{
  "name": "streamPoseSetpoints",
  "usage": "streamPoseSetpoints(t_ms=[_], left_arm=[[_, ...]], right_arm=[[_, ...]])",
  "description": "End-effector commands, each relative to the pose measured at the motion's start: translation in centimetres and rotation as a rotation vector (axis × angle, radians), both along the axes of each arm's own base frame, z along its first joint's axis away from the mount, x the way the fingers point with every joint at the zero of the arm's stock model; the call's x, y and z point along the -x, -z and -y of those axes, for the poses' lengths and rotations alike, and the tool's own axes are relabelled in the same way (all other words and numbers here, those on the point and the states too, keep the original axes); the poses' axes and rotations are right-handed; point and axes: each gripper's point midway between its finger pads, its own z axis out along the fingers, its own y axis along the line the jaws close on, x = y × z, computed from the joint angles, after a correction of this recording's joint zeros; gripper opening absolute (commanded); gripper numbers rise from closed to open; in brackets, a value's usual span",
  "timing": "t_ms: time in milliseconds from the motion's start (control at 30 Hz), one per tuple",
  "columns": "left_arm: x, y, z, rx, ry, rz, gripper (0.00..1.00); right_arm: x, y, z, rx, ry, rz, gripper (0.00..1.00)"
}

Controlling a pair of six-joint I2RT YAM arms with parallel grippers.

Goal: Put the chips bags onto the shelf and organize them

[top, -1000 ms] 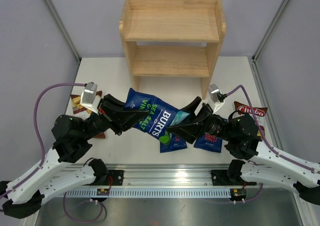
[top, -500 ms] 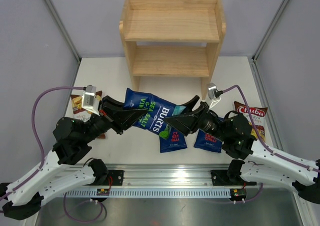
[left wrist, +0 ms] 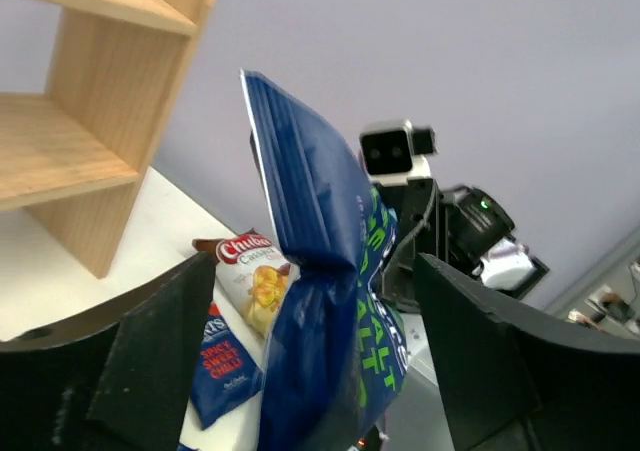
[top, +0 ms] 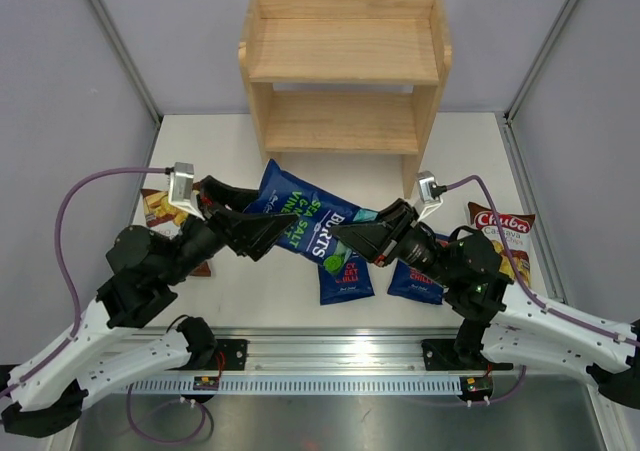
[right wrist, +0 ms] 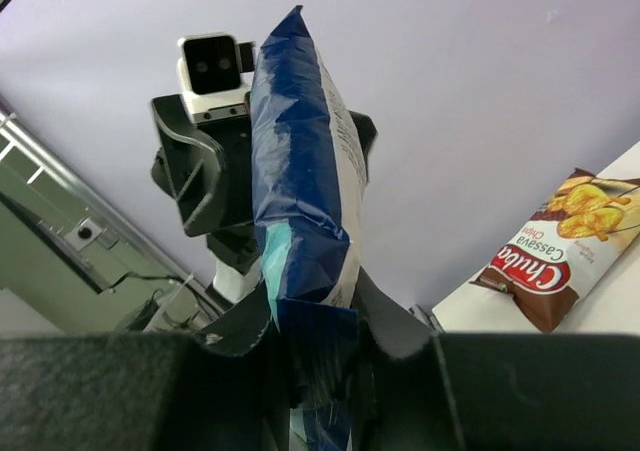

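The right tool point(right wrist: 315, 316) is clenched on one end of the dark blue, green-lettered glossy chips bag point(right wrist: 300, 171), held off the white bench point(top: 220, 141). At the bag's other end the left tool point(left wrist: 315, 271) is released, jaws wide either side. It seems best to draw that arm clear first, then carry the bag, pinch firm, to the light wooden two-tier shelf point(top: 345, 121) beyond both tools.

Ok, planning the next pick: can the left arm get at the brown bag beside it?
Probably yes: the left gripper is open, the right gripper holds the blue bag, and the brown bag lies uncovered nearby.
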Motion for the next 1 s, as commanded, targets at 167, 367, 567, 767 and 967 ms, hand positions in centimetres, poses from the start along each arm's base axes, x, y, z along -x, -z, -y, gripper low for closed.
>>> streamPoseSetpoints(t_ms=[167,367,567,767,967], left_arm=[[-6.0,-0.3,-10.1,-0.148,-0.614,-0.228,0.99],[-5.9,3.6,-16.9,-0.348,-0.891,-0.294,0.99],[-4.4,6.6,-18.3,-0.485,-0.86,-0.253,0.99],[-4.6,10.6,-19.1,-0.508,-0.898,-0.254,0.99],[-5.2,13.3,-19.2,-0.545,-0.944,-0.269,0.99]], right_arm=[[-5.1,-0.3,4.1,-0.012,0.336,-0.153,0.15],[-8.8,-1.3,6.7,-0.075,0.561,-0.294,0.13],[-11.9,-4.6,8.1,-0.18,0.735,-0.376,0.13],[-15.6,-9.1,8.3,-0.339,0.906,-0.414,0.18],[-21.8,-10.7,6.3,-0.367,1.069,-0.461,0.16]])
